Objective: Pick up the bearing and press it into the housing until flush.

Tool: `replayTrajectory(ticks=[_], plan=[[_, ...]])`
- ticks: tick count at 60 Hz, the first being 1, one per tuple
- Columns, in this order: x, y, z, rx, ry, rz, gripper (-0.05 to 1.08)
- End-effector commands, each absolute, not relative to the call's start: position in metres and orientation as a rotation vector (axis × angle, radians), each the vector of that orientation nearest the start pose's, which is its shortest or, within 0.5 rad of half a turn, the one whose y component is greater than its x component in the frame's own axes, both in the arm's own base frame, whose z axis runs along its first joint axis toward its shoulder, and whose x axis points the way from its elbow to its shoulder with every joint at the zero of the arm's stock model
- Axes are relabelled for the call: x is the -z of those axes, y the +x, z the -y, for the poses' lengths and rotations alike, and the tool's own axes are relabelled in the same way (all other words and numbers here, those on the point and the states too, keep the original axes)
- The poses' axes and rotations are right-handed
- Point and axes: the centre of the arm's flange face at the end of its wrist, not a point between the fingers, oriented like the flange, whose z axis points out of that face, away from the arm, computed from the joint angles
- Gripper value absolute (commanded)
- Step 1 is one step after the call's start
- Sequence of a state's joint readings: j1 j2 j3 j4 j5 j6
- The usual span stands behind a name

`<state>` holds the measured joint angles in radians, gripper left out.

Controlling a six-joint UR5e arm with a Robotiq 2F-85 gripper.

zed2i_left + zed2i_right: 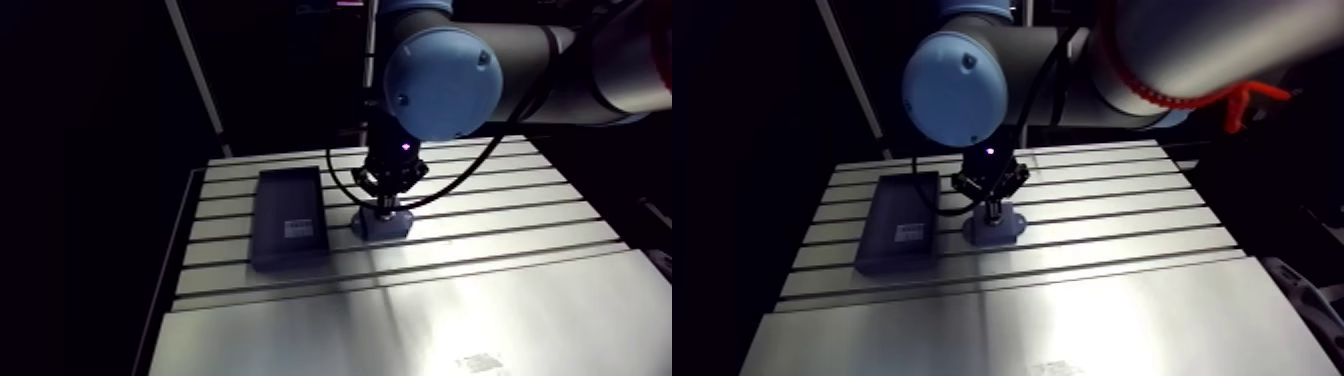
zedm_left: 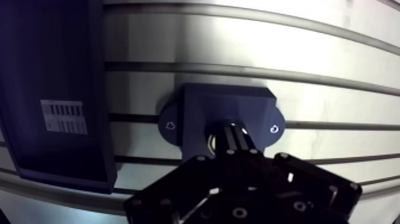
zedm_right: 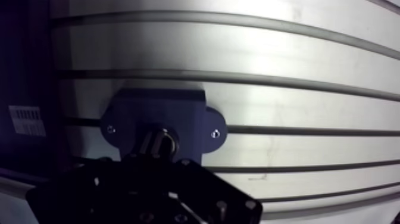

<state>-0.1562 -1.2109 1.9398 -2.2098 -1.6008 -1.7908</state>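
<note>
Item 1: small silvery metal ring bearing (image 3: 171, 143). It sits in the round bore at the centre of the housing. Only an arc of its bright rim shows past the hand, and whether it lies flush with the housing face cannot be judged.

Item 2: dark blue-grey block housing (image 2: 199, 107) with a rounded ear on each of two opposite sides. It stands flat on the counter, across one of the slots. Each ear carries a small bright screw head (one at (image 2: 169, 126), the other at (image 2: 274, 128)).

Item 3: black two-finger hand (image 2: 236, 136). In the arm view it comes straight down onto the housing from above. In the wrist view its fingers are pressed together with nothing visible between them. Their tips are at the bore, directly over the bearing. Contact between tips and bearing cannot be confirmed, as the hand's own body hides the area.

Item 4: dark rectangular shallow tray (image 2: 59, 65). It lies beside the housing, just off one ear, with a narrow strip of counter between the two, so they do not touch. A white barcode label (image 2: 63, 117) lies on the tray floor, towards the end nearer the housing.

Item 5: slotted aluminium counter (image 2: 309, 59). Its long slots run under and beyond the housing on both sides.
</note>
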Motion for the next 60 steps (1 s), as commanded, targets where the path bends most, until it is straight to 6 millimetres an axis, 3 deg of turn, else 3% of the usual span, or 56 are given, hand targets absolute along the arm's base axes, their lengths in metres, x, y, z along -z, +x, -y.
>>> replayTrajectory(ticks=[1,60], plan=[[-0.1888,-0.546,0.0466,-0.016,-0.101,-3.043,0.87],[-0.1926,-0.5454,0.0459,-0.019,-0.101,-3.046,0.87]])
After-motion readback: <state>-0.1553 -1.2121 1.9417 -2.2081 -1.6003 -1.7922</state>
